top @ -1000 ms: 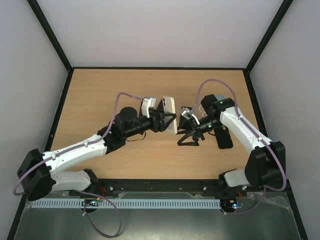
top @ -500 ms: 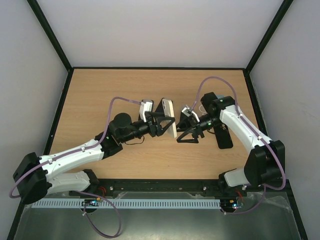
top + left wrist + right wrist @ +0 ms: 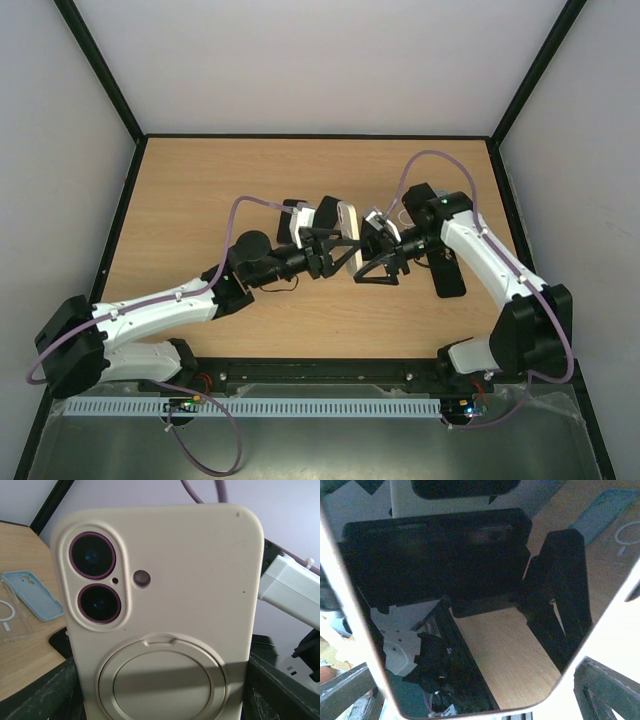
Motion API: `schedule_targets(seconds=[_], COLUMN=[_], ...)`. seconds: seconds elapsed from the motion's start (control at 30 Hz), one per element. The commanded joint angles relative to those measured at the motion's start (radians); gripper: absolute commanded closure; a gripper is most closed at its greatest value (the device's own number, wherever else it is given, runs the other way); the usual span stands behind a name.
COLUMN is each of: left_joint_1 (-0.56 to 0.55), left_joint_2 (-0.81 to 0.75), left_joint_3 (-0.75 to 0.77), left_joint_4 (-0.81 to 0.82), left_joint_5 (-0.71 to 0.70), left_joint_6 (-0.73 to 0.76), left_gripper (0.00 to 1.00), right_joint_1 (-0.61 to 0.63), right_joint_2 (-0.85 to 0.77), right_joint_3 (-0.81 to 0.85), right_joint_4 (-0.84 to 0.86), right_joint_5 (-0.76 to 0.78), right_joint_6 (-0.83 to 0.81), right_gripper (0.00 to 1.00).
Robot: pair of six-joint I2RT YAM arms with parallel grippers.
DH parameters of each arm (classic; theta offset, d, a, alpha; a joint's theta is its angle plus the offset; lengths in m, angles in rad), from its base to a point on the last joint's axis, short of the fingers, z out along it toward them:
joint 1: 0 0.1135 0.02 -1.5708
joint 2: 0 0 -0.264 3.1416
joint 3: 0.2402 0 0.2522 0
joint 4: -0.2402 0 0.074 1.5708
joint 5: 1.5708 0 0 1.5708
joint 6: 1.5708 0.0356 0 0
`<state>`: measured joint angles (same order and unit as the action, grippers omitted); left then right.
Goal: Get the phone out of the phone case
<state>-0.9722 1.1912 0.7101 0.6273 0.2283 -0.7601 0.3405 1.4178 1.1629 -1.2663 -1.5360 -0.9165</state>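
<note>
**Operator:** What changed in the last second?

**Technician:** The gap narrowed. The left gripper, pinching the cream phone case by its edges, turned it toward the right gripper. That gripper drew in just beside it with its fingers spread wide.

**Operator:** Where was the phone?

**Technician:** The phone was seated in the case, upright above the table centre. Extraction had not begun, and contact could not be confirmed.
</note>
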Motion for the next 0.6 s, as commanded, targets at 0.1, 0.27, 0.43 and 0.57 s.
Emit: schedule_targets(seconds=[0.1, 0.27, 0.43, 0.57], left_joint_1=[-0.006, -0.006, -0.006, -0.014], left_joint_2=[0.002, -0.005, -0.009, -0.018], left_joint_3=[0.026, 0.024, 0.025, 0.059], left_joint_4=[0.139, 0.111, 0.066, -0.060], left_joint_5=[-0.008, -0.020, -0.052, -0.153], left_joint_6=[-0.001, 0.007, 0.020, 0.021], left_gripper=[0.49, 0.35, 0.16, 0.11], right_joint_1=[0.006, 0.006, 0.006, 0.005], right_joint_2=[-0.137, -0.182, -0.184, -0.211], right_joint_3=[-0.099, -0.154, -0.150, -0.175], right_joint_4=[0.287, 0.474, 0.474, 0.639], right_joint_5=[-0.078, -0.057, 0.014, 0.169], right_joint_6=[0.298, 0.487, 0.479, 0.650], right_gripper=[0.16, 0.42, 0.51, 0.54])
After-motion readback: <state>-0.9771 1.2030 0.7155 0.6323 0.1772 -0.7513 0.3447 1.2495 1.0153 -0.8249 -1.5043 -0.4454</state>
